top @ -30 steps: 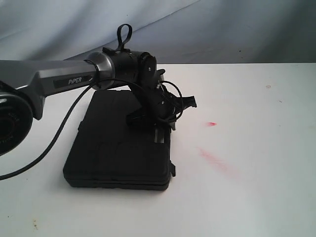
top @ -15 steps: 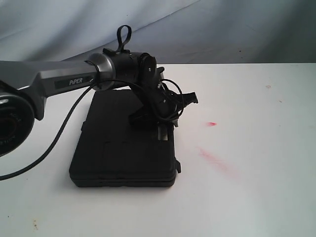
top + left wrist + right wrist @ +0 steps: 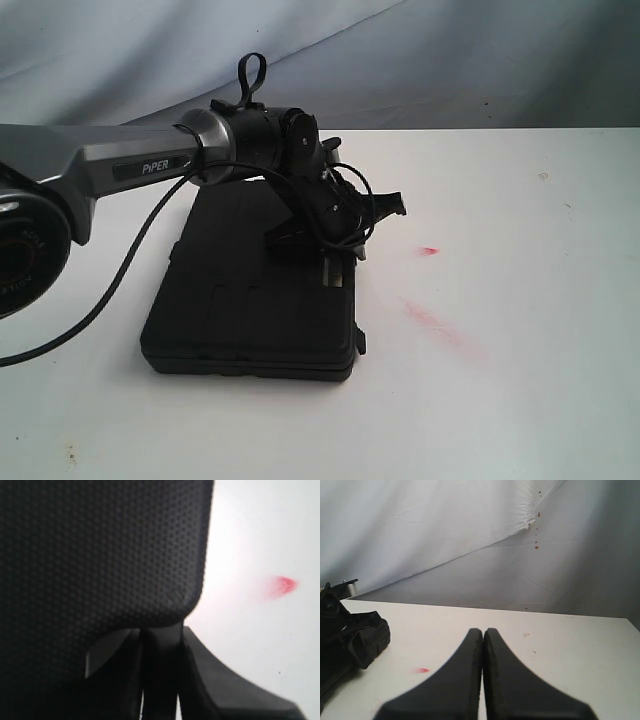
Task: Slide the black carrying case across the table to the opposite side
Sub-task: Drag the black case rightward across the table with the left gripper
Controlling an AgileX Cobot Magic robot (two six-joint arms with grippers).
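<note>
The matte black case (image 3: 240,300) lies flat on the white table (image 3: 520,400), left of centre. My left gripper (image 3: 335,262) comes down onto the case's right edge. Close up, the case's dimpled lid (image 3: 100,555) fills most of the left wrist view, and the left gripper (image 3: 160,680) has a dark strip of the case's edge pinched between its fingers. My right gripper (image 3: 483,635) is shut with nothing in it, well above the table, and is out of the exterior view. The case's handle cutout is hidden.
Red smears (image 3: 432,322) and a small red spot (image 3: 428,250) mark the table right of the case. A grey cloth backdrop (image 3: 450,60) hangs behind the far edge. The left arm's cable (image 3: 110,290) loops over the table's left side.
The case and my left gripper have shifted together a little to the right, toward the red marks. The right gripper's earlier position is not shown.
</note>
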